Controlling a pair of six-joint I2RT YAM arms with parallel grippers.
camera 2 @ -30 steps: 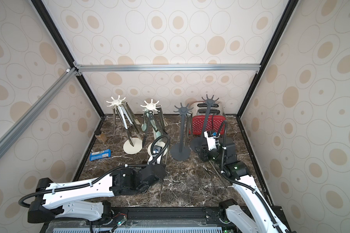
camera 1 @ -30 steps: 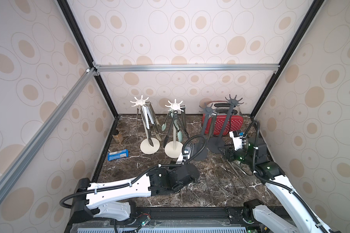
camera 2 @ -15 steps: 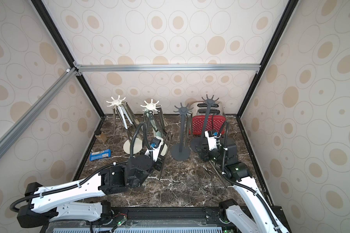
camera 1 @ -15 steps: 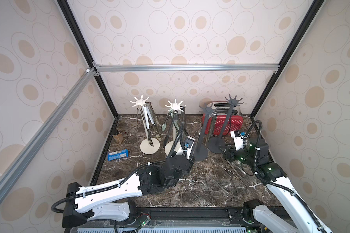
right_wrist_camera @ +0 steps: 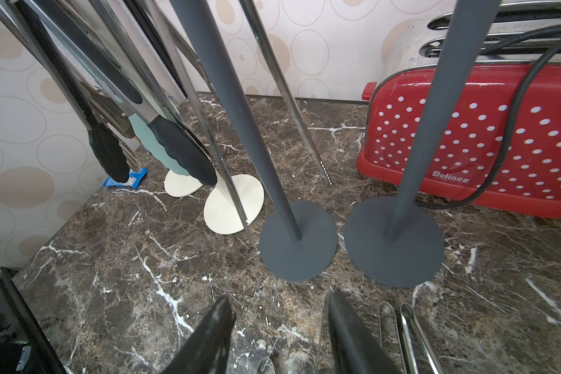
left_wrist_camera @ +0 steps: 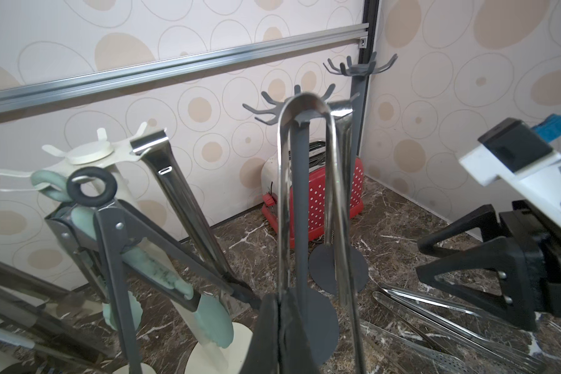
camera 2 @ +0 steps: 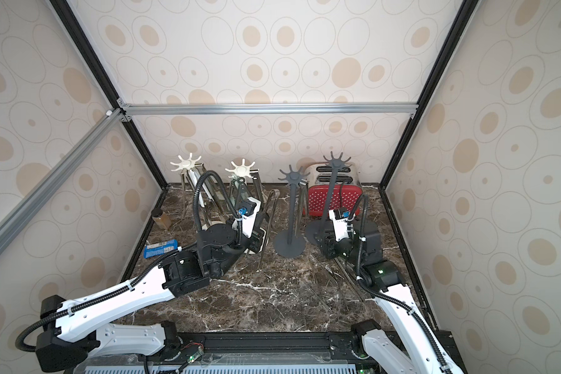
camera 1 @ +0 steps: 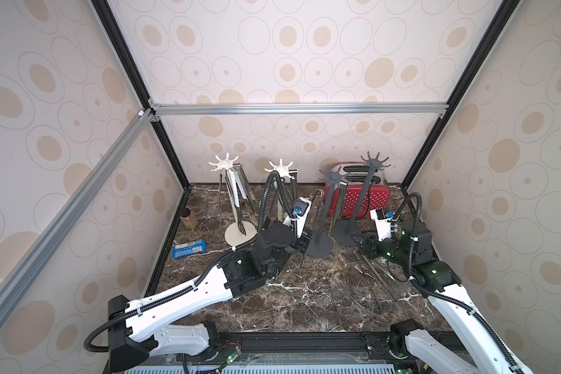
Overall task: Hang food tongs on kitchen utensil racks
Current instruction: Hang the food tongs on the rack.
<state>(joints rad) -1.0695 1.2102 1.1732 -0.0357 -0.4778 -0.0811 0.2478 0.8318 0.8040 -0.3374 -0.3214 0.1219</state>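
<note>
The left gripper point(left_wrist_camera: 280, 312) has its fingers point(left_wrist_camera: 266, 333) clenched on one arm of the steel tongs point(left_wrist_camera: 305, 103), around the middle of the arm. It holds them upright with the bend on top. In the left wrist view that bend lies in front of the crown of the near grey rack point(left_wrist_camera: 300, 200), and the rack's pole shows between the two arms. In both top views the bend point(camera 1: 318, 193) point(camera 2: 274, 193) stands just beside this pole and lower than the crown, on the side of the cream racks point(camera 1: 279, 168). I cannot tell whether it touches a hook.

The right gripper point(right_wrist_camera: 277, 330) is well above the bench point(camera 1: 289, 301), in front of the round bases of the two grey racks. Its fingers point(right_wrist_camera: 211, 340) are spread apart with only bare marble between them. Loose tongs point(right_wrist_camera: 405, 336) lie flat on the bench below it.

Several tongs hang from the cream racks, among them green-tipped tongs point(left_wrist_camera: 127, 255) and black-tipped ones. Another steel pair point(left_wrist_camera: 342, 136) hangs from a hook of the near grey rack. The far grey rack point(camera 1: 374, 161) carries nothing that I can see. The red toaster point(camera 1: 374, 197) stands behind it at the back wall.
</note>
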